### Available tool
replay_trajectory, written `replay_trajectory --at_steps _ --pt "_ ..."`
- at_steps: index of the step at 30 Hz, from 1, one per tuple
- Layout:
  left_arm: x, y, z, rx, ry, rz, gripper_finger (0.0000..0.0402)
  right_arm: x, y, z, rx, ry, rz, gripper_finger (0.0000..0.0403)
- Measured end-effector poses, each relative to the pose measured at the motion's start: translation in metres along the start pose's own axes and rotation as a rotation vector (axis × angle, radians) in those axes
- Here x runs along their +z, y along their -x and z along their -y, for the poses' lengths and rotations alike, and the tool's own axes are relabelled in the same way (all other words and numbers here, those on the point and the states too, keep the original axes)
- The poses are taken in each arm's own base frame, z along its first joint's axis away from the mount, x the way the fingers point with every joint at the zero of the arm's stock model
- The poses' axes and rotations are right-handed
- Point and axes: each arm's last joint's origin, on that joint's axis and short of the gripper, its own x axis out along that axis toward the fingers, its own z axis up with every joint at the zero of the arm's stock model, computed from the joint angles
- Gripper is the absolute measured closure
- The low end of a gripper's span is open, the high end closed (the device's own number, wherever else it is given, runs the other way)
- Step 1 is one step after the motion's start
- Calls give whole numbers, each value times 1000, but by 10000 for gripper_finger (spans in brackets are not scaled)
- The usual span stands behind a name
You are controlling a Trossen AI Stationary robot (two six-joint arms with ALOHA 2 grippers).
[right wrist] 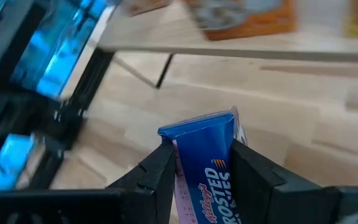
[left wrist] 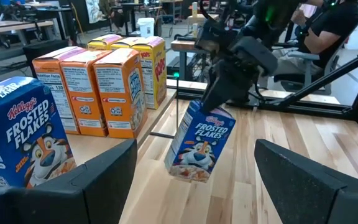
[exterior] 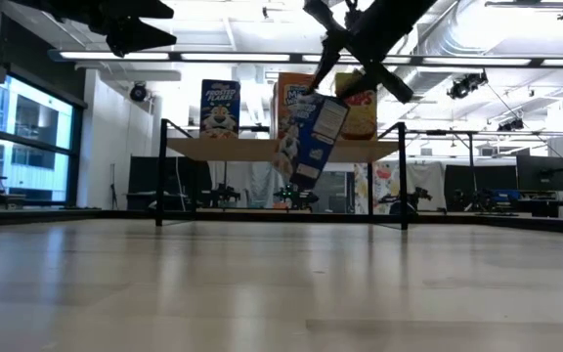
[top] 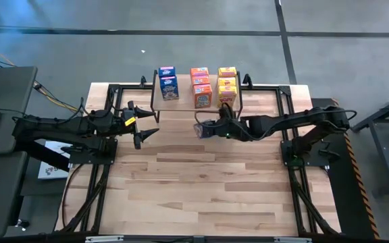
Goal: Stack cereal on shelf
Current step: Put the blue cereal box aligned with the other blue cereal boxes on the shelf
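1. Right gripper [top: 204, 128]: closed on one blue cereal box [top: 199, 129], its two dark fingers [right wrist: 157, 168] pressing the box's broad faces near the top edge. The jaws stand only as far apart as the box is thick.
2. Held blue cereal box: hangs below the right gripper, clear of the table [top: 201, 182], tilted with its lower end swung away from upright. It sits just in front of the shelf [top: 181, 106], spanning the level of the plank in the low view, and does not touch it.
3. Left gripper [top: 142, 127]: jaws wide apart, nothing between them, touching nothing. It hangs above the table to the side of the held box, just off the shelf's front corner on its own side.
4. Shelf: beyond both grippers, carrying the other cereal boxes upright in three groups.
5. Blue boxes [top: 168, 82]: on the shelf end nearest the left gripper.
6. Orange boxes [top: 200, 86]: in the shelf's middle, directly beyond the right gripper.
7. Yellow boxes [top: 227, 84]: on the far shelf end, beside the orange ones, behind the right arm's wrist.
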Motion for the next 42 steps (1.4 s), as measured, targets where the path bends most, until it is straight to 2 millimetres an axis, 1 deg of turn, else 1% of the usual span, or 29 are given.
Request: replay_trajectory --at_steps 4,7,14,17,24,29,34,42 --pt "0 0 0 0 0 0 85 1 0 -5 67 161 -17 283" --pt "0 0 0 0 0 0 85 2 -1 -6 94 249 -42 283" --pt "0 0 0 0 0 0 85 6 -4 -5 177 358 -150 283" --pt "0 0 0 0 0 0 85 7 -5 -5 191 437 -154 283" --pt "0 0 0 0 0 0 85 6 -5 -5 217 542 -165 283" --pt "0 0 0 0 0 0 85 3 -4 -6 313 653 -244 283" --pt "0 0 0 0 0 0 85 1 -2 -8 387 696 -306 283" --pt "0 0 0 0 0 0 85 0 -2 -8 402 688 -324 283"
